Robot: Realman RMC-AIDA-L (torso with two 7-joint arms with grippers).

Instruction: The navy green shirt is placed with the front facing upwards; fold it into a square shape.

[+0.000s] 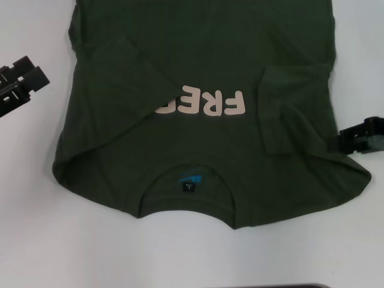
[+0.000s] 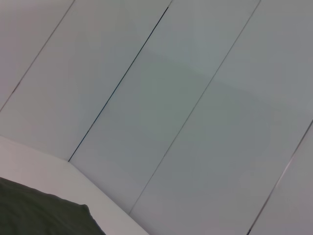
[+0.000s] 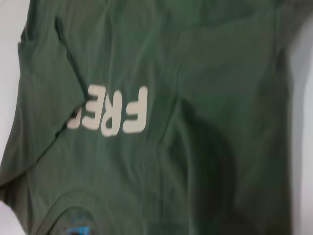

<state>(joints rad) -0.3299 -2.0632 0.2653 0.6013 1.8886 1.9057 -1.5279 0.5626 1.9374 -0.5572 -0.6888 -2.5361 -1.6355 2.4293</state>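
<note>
The navy green shirt (image 1: 198,72) lies flat on the white table (image 1: 72,240), front up, its collar and blue neck label (image 1: 189,179) nearest me. Both sleeves are folded inward: the left one crosses the chest and covers part of the pale "FREE" lettering (image 1: 210,103), and the right one lies beside the lettering. My left gripper (image 1: 27,75) hovers open over bare table, left of the shirt and apart from it. At the shirt's right edge sits my right gripper (image 1: 345,137). The right wrist view shows the lettering (image 3: 115,110) on the shirt's chest (image 3: 205,147). A shirt corner (image 2: 44,215) shows in the left wrist view.
White table surface surrounds the shirt on the left, right and near sides. A dark strip (image 1: 294,285) shows at the near edge of the head view. The left wrist view mostly shows a pale panelled wall (image 2: 186,98) beyond the table edge.
</note>
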